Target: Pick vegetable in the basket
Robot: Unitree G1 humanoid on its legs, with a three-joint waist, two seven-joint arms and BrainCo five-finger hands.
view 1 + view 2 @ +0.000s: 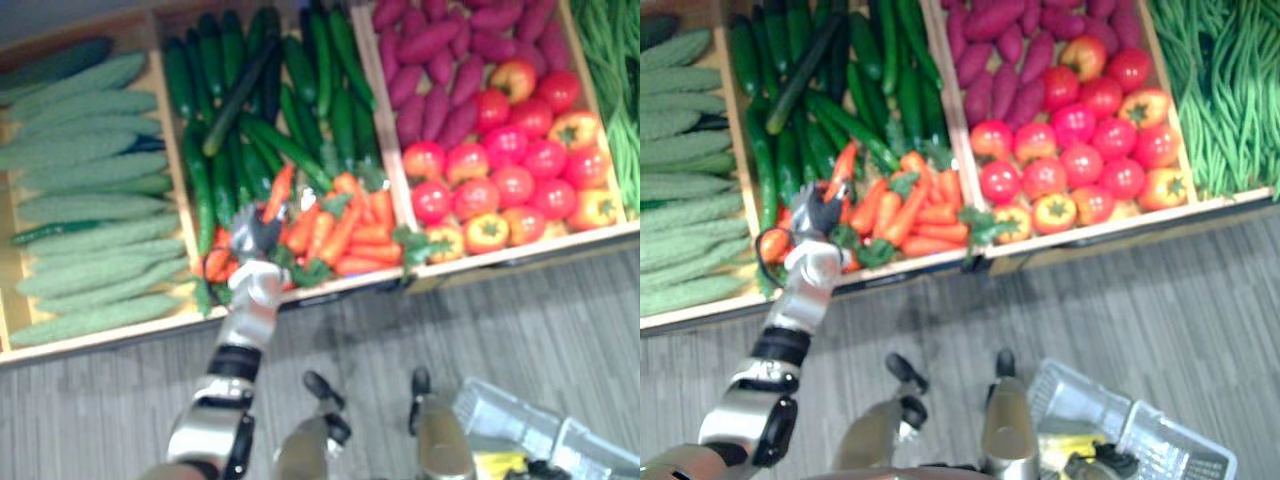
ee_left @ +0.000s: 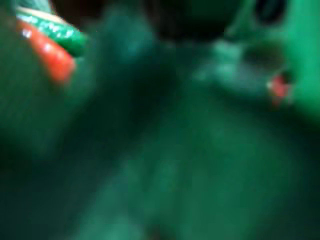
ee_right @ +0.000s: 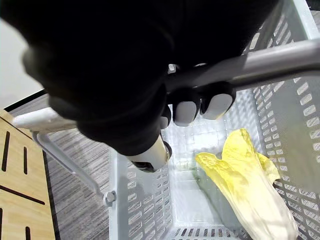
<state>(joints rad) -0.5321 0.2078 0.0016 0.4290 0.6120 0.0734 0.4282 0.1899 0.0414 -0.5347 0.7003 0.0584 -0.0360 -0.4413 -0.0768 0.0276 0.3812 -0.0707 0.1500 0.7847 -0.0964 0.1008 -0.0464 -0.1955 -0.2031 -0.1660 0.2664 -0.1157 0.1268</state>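
While left robot hand [image 1: 255, 238] clamps the long orange carrot [image 1: 278, 192], tip pointing away, the grey plastic mesh basket [image 1: 1160, 432] sits well right, handle gripped by right robot hand [image 3: 186, 111].

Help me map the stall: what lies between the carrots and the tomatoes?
A wooden divider parts carrots from tomatoes, greens draped over its front end, in the left eye view.

Silver-grey L arm [image 1: 247, 318] w/ blk joints, dark-covered hand [image 1: 256, 232]
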